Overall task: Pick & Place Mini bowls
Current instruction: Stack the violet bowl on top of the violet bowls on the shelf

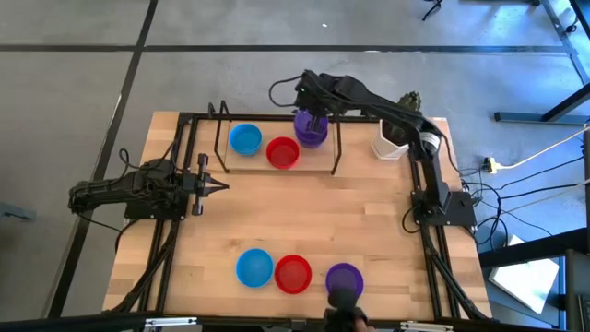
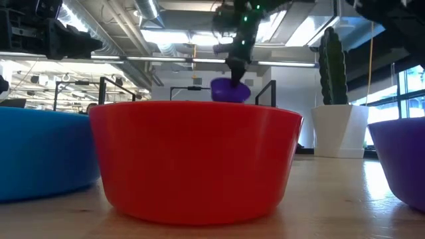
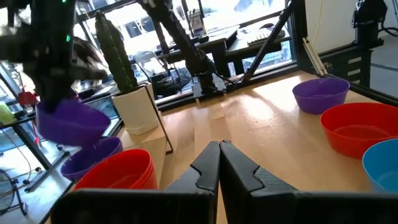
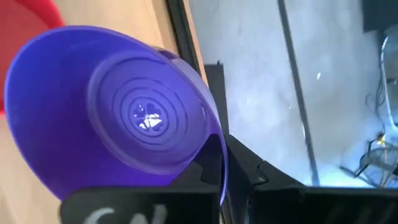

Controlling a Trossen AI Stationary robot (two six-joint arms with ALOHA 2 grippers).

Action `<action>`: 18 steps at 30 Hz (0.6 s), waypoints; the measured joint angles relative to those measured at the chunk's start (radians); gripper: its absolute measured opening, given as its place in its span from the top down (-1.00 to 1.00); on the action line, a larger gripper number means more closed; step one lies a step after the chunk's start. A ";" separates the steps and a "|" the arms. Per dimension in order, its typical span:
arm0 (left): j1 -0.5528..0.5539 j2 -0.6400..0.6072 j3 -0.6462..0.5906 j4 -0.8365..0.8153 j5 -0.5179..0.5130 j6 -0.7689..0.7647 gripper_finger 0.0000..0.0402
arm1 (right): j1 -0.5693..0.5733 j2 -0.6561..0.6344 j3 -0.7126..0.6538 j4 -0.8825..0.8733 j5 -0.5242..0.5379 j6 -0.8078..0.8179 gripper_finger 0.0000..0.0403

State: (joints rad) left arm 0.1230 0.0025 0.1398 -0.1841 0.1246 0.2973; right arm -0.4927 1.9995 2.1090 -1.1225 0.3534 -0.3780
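while the right gripper (image 1: 312, 118) pinches a glossy purple mini bowl (image 4: 118, 118) by its rim, tilted above another purple bowl (image 3: 93, 157) near the table's far edge, the left gripper (image 3: 219, 163) waits closed, empty, over bare wood mid-table.

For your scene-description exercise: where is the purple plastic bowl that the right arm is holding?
In the high view, the small round purple plastic bowl hangs in the right gripper at the table's far edge, above another purple bowl, right of the far red bowl.
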 joint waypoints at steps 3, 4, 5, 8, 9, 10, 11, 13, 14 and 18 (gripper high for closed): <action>0.000 0.000 0.000 0.000 0.000 0.005 0.98 | -0.028 0.036 0.000 0.002 -0.009 0.001 0.97; 0.000 0.000 0.000 0.000 0.000 0.005 0.98 | -0.034 0.046 0.000 0.002 -0.011 -0.001 0.97; 0.000 0.000 0.000 0.000 0.000 0.005 0.98 | -0.041 0.055 0.000 0.001 -0.015 -0.004 0.97; 0.000 0.000 0.000 0.000 0.000 0.005 0.98 | -0.060 0.079 0.000 -0.011 -0.038 -0.009 0.97; 0.000 0.000 0.000 0.000 0.000 0.004 0.98 | -0.067 0.088 0.000 -0.018 -0.055 -0.011 0.97; 0.000 0.000 0.000 0.000 0.000 0.004 0.98 | -0.073 0.094 0.000 -0.026 -0.073 -0.011 0.97; 0.000 0.000 0.000 0.000 0.000 0.005 0.98 | -0.077 0.101 0.000 -0.031 -0.090 -0.011 0.97; 0.000 0.000 0.000 0.000 0.000 0.004 0.98 | -0.081 0.111 0.000 -0.033 -0.110 -0.012 0.97; 0.000 0.000 0.000 0.000 0.000 0.005 0.98 | -0.082 0.116 0.000 -0.037 -0.119 -0.017 0.97; 0.000 0.000 0.000 0.000 0.000 0.005 0.98 | -0.080 0.133 0.000 -0.041 -0.123 -0.032 0.97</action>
State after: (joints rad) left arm 0.1233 0.0022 0.1398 -0.1841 0.1246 0.3019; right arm -0.5729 2.1330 2.1094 -1.1638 0.2302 -0.4099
